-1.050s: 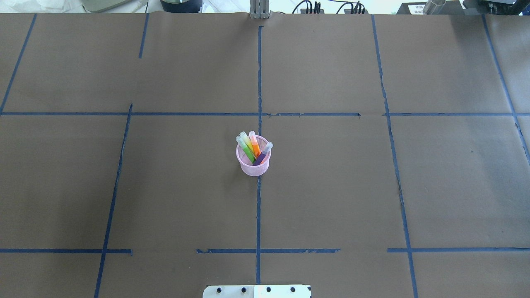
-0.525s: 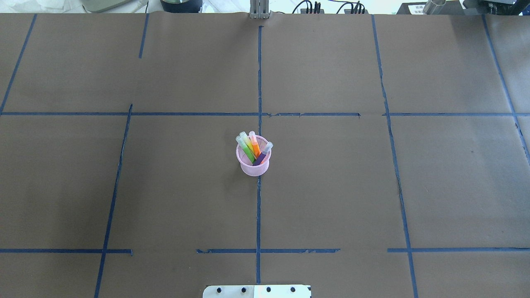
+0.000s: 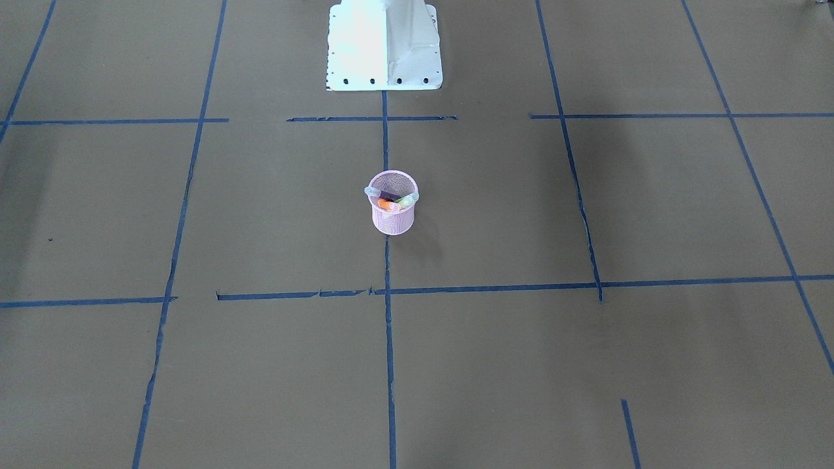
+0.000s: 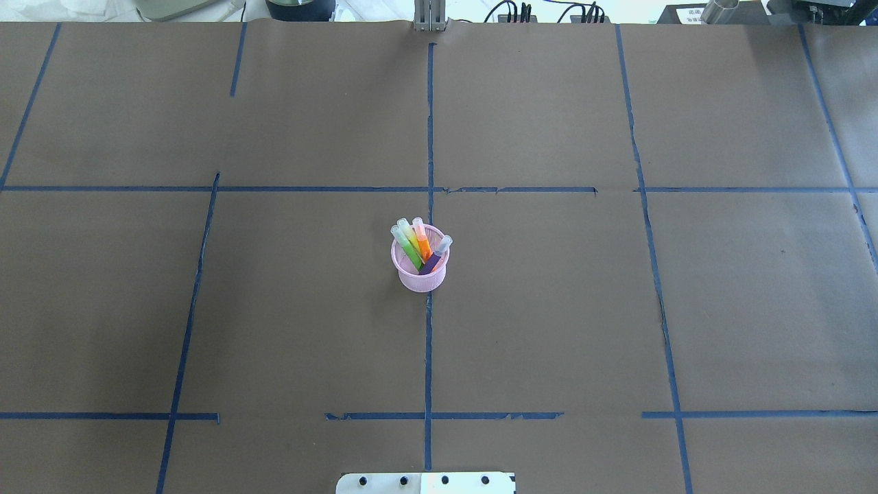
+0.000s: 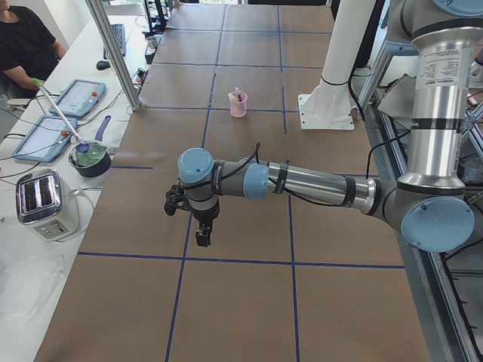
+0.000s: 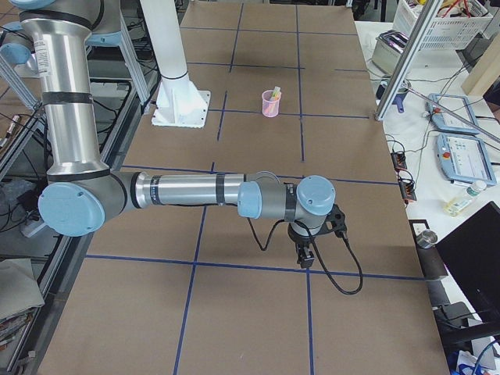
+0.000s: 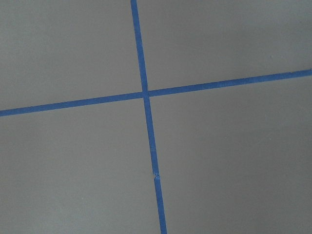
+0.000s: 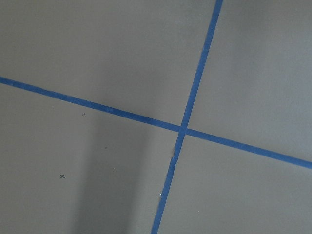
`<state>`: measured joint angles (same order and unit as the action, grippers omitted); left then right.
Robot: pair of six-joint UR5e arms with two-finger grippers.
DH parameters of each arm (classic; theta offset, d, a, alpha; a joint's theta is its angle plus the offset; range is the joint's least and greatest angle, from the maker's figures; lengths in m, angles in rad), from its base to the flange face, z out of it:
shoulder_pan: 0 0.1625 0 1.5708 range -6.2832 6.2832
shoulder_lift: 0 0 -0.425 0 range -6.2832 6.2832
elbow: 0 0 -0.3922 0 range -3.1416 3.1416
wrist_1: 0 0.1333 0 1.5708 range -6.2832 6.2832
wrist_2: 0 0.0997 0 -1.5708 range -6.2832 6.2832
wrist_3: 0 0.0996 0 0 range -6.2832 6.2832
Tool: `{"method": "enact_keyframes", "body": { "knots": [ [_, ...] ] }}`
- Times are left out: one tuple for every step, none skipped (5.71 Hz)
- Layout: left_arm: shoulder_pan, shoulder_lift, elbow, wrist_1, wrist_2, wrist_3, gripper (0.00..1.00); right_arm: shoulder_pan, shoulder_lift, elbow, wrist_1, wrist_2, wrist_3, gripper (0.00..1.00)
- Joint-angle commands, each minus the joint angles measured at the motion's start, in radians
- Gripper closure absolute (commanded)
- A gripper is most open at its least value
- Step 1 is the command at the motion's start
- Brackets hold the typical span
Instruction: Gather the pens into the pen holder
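Holder (image 4: pixel 420 276) stands upright at mid-counter (image 4: pixel 617 309), on the centre tape line (image 4: pixel 429 357). Pens lean inside it, pale caps poking past the rim: green pen (image 4: pixel 412 254), orange pen (image 4: pixel 424 246), and purple pen (image 4: pixel 432 263) on the right. The caps crowd together on the left side, so we cannot fix an exact count. We see no pen lying outside the holder in any view. We judge the collecting done, with nothing left except perhaps parking the arms.

Left hand (image 5: pixel 202 235) hangs high over the counter toward its left end, well apart from the holder. Right hand (image 6: pixel 305 256) hangs likewise toward the right end. Both show only in side views, so we cannot tell how far open either is. We make out nothing held in either. The wrist views show only brown paper and tape crossings.
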<state>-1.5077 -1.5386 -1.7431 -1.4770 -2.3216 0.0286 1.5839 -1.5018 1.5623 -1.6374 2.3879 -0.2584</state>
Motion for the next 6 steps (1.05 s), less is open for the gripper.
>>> {"method": "enact_keyframes", "body": {
  "knots": [
    [-0.002, 0.044, 0.003, -0.014, -0.002, 0.005, 0.00, -0.001, -0.012, 0.002, 0.004, -0.009, 0.004, 0.00],
    [0.000, 0.019, 0.023, -0.006, -0.008, -0.001, 0.00, -0.001, -0.015, 0.004, 0.004, -0.010, 0.005, 0.00],
    [-0.002, 0.009, 0.004, 0.026, -0.015, -0.001, 0.00, -0.001, -0.023, 0.011, 0.004, -0.012, 0.005, 0.00],
    [-0.005, 0.006, -0.001, 0.067, -0.060, 0.001, 0.00, -0.001, -0.025, 0.051, 0.002, -0.062, 0.007, 0.00],
    [-0.005, 0.002, 0.000, 0.067, -0.061, 0.001, 0.00, -0.001, -0.046, 0.067, 0.002, -0.085, 0.072, 0.00],
    [-0.006, 0.000, 0.003, 0.066, -0.062, 0.001, 0.00, -0.002, -0.079, 0.080, 0.004, -0.079, 0.105, 0.00]
  ]
}}
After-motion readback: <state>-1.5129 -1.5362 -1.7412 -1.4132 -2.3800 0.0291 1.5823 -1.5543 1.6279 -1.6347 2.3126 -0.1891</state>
